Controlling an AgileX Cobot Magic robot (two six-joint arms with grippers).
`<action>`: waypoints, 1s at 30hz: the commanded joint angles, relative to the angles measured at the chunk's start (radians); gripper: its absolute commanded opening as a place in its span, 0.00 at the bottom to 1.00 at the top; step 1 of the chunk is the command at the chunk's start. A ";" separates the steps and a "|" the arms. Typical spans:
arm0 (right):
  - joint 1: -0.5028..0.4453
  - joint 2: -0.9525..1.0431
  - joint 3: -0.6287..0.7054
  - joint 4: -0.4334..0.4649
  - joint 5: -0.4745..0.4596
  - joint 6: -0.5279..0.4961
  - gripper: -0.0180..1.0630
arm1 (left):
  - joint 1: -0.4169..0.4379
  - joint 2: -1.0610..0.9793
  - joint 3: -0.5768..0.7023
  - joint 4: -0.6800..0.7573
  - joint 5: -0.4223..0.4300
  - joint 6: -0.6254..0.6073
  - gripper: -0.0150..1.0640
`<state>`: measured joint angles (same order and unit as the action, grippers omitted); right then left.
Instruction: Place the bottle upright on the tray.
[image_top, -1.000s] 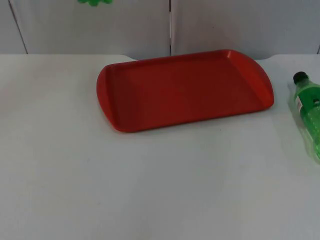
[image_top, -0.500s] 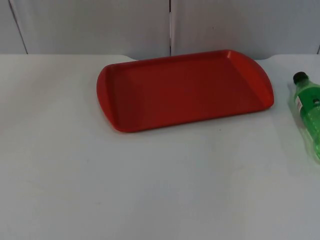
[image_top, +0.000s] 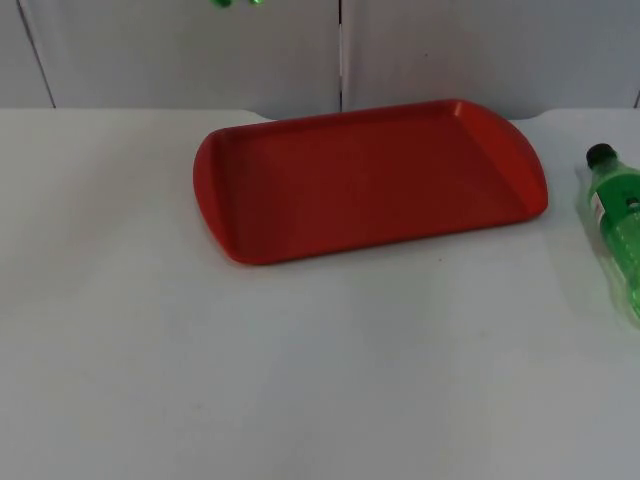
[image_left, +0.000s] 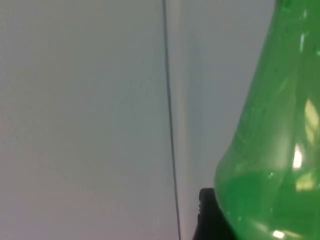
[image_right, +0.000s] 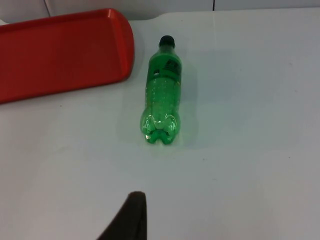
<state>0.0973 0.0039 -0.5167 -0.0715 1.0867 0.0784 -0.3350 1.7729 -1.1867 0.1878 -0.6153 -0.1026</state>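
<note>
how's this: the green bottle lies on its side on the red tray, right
No. The green bottle lies on its side on the white table beside the red tray, not on it; the right wrist view shows this.

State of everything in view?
Tray: lying flat, nothing on it.
Loose bottle: on its side beside the tray, cap on.
Second bottle: raised in the air, gripped by the left gripper.
Right gripper: hovering short of the loose bottle, holding nothing.
</note>
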 joint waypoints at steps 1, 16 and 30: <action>-0.008 -0.004 0.000 0.004 -0.007 -0.004 0.99 | -0.002 0.028 0.004 0.022 -0.028 -0.002 0.02; -0.008 -0.004 0.000 0.004 -0.007 -0.004 0.99 | -0.002 0.194 0.004 -0.019 -0.269 0.038 0.02; -0.008 -0.004 0.000 0.004 -0.007 -0.004 0.99 | -0.002 0.430 -0.108 -0.019 -0.385 0.075 0.02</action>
<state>0.0973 0.0039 -0.5167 -0.0715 1.0867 0.0784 -0.3350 2.1864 -1.2682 0.1797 -0.9706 -0.0269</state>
